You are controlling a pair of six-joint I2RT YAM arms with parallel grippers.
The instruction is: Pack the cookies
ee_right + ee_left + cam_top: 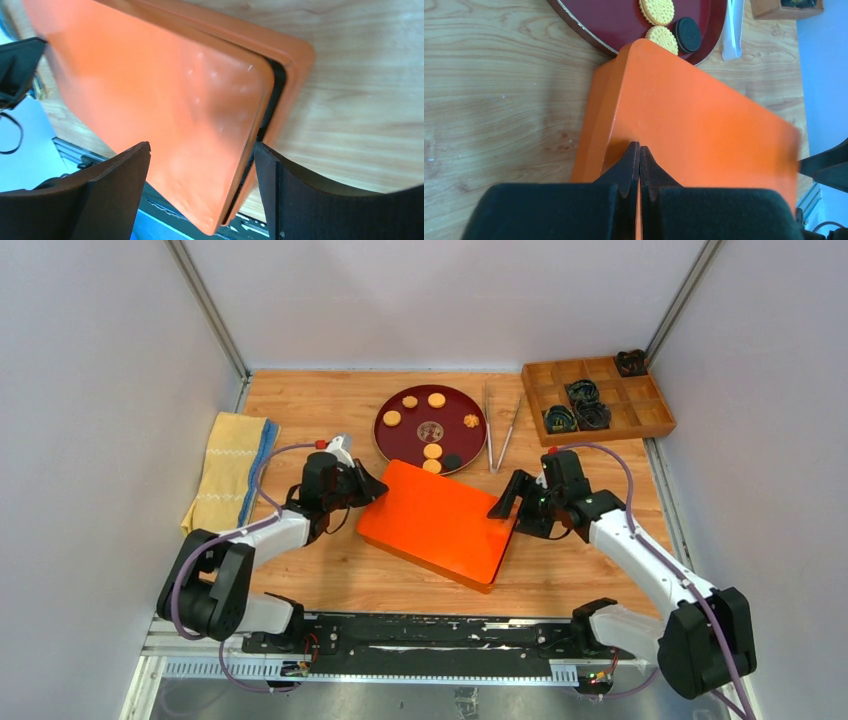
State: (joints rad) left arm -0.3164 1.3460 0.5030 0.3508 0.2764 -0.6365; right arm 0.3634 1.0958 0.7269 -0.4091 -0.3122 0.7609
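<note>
Tabletop (590, 570) of pale grained wood carried a glossy orange box (435, 525), rectangular with rounded corners, its lid (165, 100) sitting a little askew so that a dark slit showed along one edge. Just behind its far corner lay a round dark-red plate (400, 445) with the cookies (432, 451), flat golden discs with patterned faces and one black one. The left gripper (639, 147) was pressed together with its tips at the lid, while the right gripper (200, 147) stood wide, one finger on either side of the lid's opposite edge.

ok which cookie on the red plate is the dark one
The black cookie, at the near edge of the plate by the far corner of the orange box, beside two tan cookies. Every other cookie there is golden or orange-brown.
</note>
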